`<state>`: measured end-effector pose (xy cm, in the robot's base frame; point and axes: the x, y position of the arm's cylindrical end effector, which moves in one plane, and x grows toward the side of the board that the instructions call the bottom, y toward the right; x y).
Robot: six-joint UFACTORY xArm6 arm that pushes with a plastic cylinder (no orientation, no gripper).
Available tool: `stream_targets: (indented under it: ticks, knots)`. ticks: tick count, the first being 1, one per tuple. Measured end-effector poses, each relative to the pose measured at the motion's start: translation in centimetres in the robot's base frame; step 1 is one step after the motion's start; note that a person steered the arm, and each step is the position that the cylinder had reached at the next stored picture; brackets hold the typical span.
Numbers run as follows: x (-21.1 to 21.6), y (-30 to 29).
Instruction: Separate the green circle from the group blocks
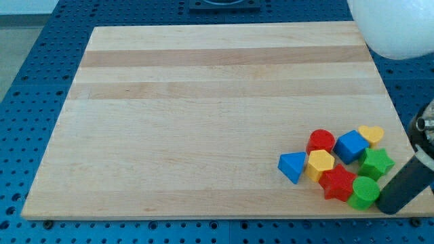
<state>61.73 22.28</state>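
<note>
I have no jaws to release or clench, only a dark rod, and my tip (pixel 385 207) sits at the near right corner of the board (pixel 203 115), just right of the green circle (pixel 365 192) and seemingly touching its right edge, though I cannot tell for sure.

The green circle lies at the near right end of the group, right at the board's near edge. It touches the red star (pixel 338 183) on its left, and the green star (pixel 376 163) sits just beyond it, very close or touching. Farther off are the yellow heart (pixel 371 134), the blue cube (pixel 350 146) and the red cylinder (pixel 321 140); the yellow hexagon (pixel 320 163) and the blue triangle (pixel 293 167) lie to the left.

I judge the step in hand to be the approach: I am lined up beside the circle, but it is not yet apart from the cluster. The trouble is my side. Pushing left from here would drive the circle into the red star and deeper into the group. There is almost no board to the right or near side to push it onto. The next move, I think, calls for getting my tip between the circle and its neighbours, or around it, then sliding it along the near edge away from them without dragging the red star along or tipping it off the board.
</note>
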Motion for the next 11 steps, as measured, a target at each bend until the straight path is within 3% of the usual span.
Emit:
stream_targets:
  ticks: [1, 2, 3, 5, 10, 11]
  knots:
    - [0.0, 0.0]
    - [-2.5, -5.1]
    - [-2.5, -5.5]
    - [0.2, -5.7]
    - [0.1, -9.2]
    - [-0.2, -16.0]
